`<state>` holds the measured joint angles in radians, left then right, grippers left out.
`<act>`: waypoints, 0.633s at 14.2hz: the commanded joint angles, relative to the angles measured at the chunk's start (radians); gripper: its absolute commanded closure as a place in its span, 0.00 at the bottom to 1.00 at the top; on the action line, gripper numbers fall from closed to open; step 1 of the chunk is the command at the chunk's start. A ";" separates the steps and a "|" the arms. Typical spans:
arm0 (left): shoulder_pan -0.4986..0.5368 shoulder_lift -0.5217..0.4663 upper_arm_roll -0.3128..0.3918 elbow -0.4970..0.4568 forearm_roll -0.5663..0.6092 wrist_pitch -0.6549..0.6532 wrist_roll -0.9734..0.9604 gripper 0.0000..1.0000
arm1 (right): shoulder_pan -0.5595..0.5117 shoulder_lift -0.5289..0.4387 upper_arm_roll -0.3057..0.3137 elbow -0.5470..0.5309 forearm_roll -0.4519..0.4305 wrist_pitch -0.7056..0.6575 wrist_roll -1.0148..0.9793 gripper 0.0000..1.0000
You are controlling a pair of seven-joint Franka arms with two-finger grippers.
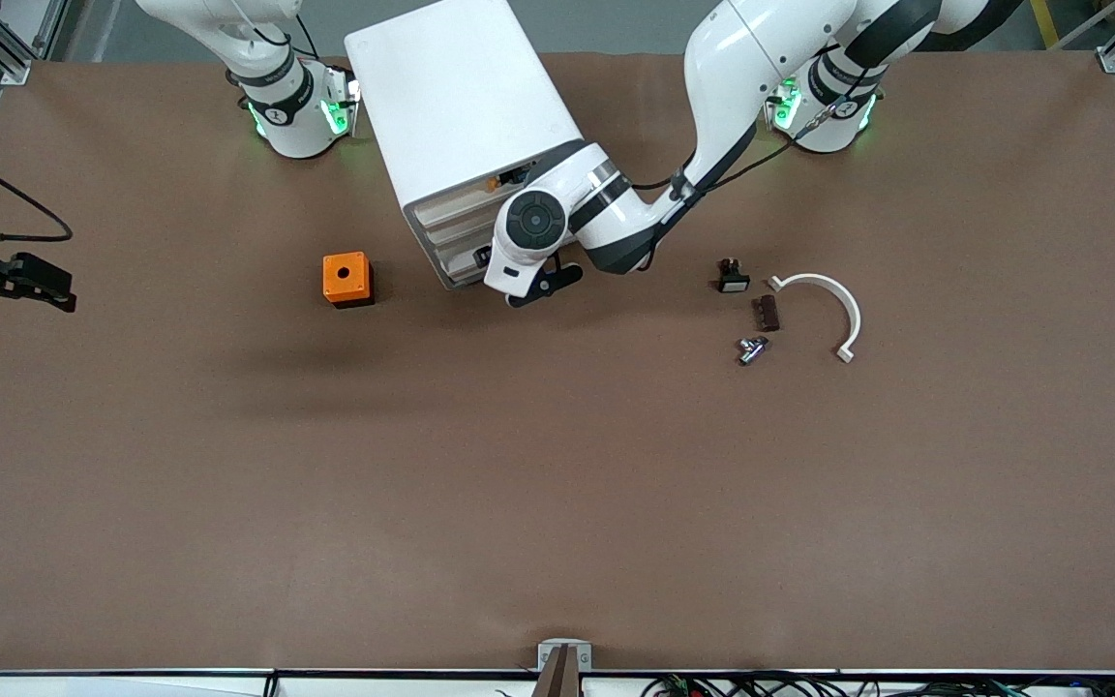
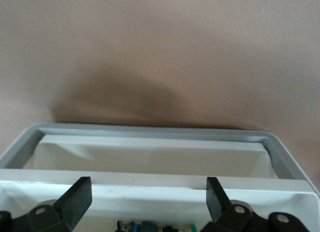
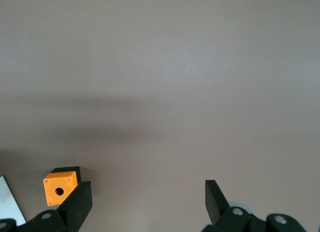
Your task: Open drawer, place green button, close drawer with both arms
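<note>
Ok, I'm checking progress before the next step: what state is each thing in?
White plastic tray drawer: pulled out, small dark-green piece inside.
Tiny green-capped push button: likely lying in the drawer, untouched.
Left tool: open, at the drawer, holding nothing.
Right tool: open, empty, waiting over the table.

You had the drawer point(image 2: 150, 154) pulled out of its white cabinet: shallow white tray, level. A small dark-green piece, likely the green button point(image 2: 146, 226), lay in it, mostly cut off from view. Left arm point(image 1: 606, 213) reached to the cabinet front, left gripper point(image 2: 147, 184) spread over the drawer. Right gripper point(image 3: 147, 187) hung spread over bare table at its own end.
</note>
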<state>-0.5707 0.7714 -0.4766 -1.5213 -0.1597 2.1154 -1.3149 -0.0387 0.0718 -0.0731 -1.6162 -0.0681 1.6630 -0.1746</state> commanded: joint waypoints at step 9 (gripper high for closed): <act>0.015 -0.003 0.001 0.007 -0.086 0.020 -0.006 0.00 | -0.055 -0.009 0.019 -0.010 0.050 0.009 -0.025 0.00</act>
<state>-0.5724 0.7776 -0.4765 -1.5195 -0.2279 2.1283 -1.3150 -0.0744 0.0718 -0.0698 -1.6177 -0.0390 1.6642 -0.1869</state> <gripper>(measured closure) 0.000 0.000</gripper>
